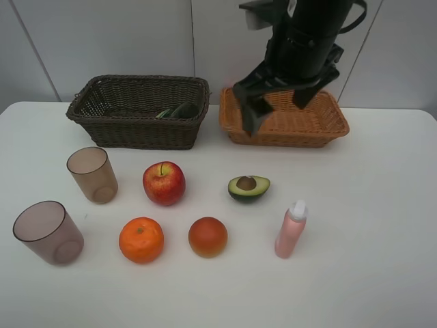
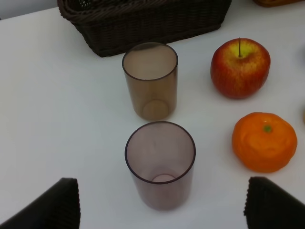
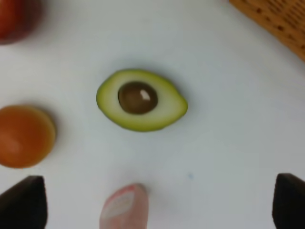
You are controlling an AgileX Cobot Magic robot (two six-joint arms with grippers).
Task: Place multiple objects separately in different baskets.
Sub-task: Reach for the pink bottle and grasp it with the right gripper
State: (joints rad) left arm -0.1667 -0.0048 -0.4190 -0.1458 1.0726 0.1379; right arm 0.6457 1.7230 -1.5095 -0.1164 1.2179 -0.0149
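Observation:
Two brownish cups [image 1: 92, 174] [image 1: 48, 232] stand at the left of the white table. A red apple [image 1: 164, 183], an orange [image 1: 141, 240], an orange-red fruit [image 1: 207, 236], a halved avocado [image 1: 248, 187] and a pink spray bottle [image 1: 291, 229] sit in the middle. A dark green thing [image 1: 179, 111] lies in the dark basket [image 1: 136, 133]; the light basket [image 1: 287, 140] stands beside it. My right gripper [image 1: 276, 102] hangs open high above the table in front of the light basket, looking down on the avocado [image 3: 141, 100]. Out of the exterior view, my left gripper [image 2: 162, 191] is open above the nearer cup [image 2: 160, 164].
The white table [image 1: 369, 205] reaches a pale wall behind the baskets. In the left wrist view the farther cup [image 2: 150, 81], the apple [image 2: 240, 68] and the orange [image 2: 264, 141] lie beyond the fingers. The bottle's top [image 3: 125, 205] shows in the right wrist view.

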